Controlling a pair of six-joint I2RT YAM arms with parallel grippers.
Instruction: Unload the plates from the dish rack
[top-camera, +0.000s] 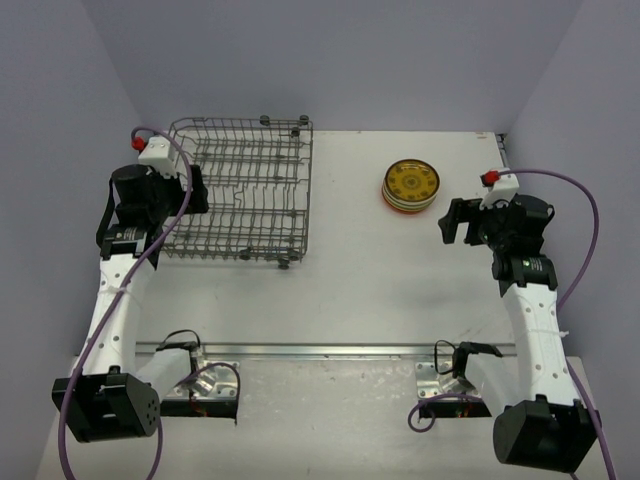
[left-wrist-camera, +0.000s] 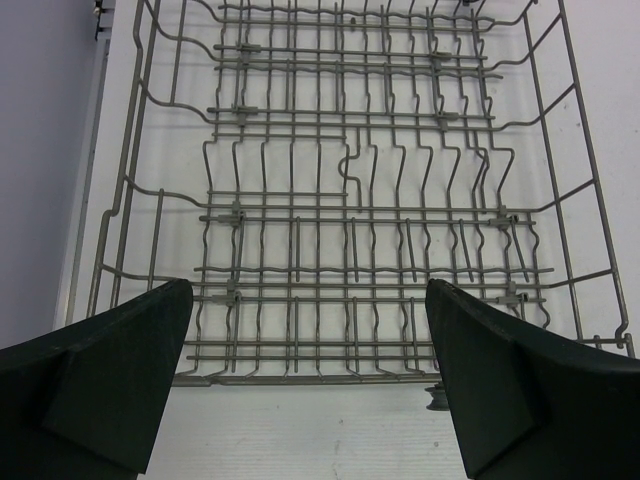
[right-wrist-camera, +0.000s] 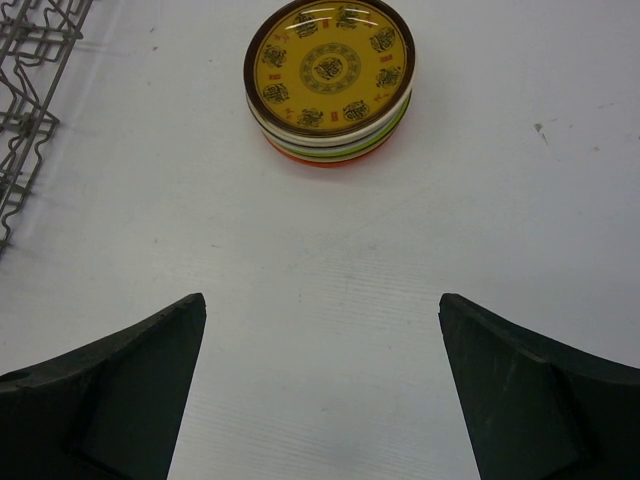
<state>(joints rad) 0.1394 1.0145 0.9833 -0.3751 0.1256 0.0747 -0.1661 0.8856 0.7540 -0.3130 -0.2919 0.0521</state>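
Observation:
The grey wire dish rack (top-camera: 304, 190) stands at the back left, and I see no plates between its tines. The plates (top-camera: 410, 186) lie in one stack on the table to its right: a yellow-brown patterned one on top, with white, green and orange rims beneath it. My left gripper (top-camera: 198, 190) hovers over the rack's left side, open and holding nothing. In the left wrist view the rack (left-wrist-camera: 300, 378) fills the frame beyond the left gripper (left-wrist-camera: 308, 290). My right gripper (top-camera: 452, 222) is open just right of the stack, apart from it. The right wrist view has the plates (right-wrist-camera: 328, 75) ahead of the right gripper (right-wrist-camera: 322, 300).
Purple walls close in the table (top-camera: 380, 280) on the left, back and right. A metal rail (top-camera: 320, 350) runs across in front of the arm bases. A corner of the rack (right-wrist-camera: 30, 60) shows at the right wrist view's top left.

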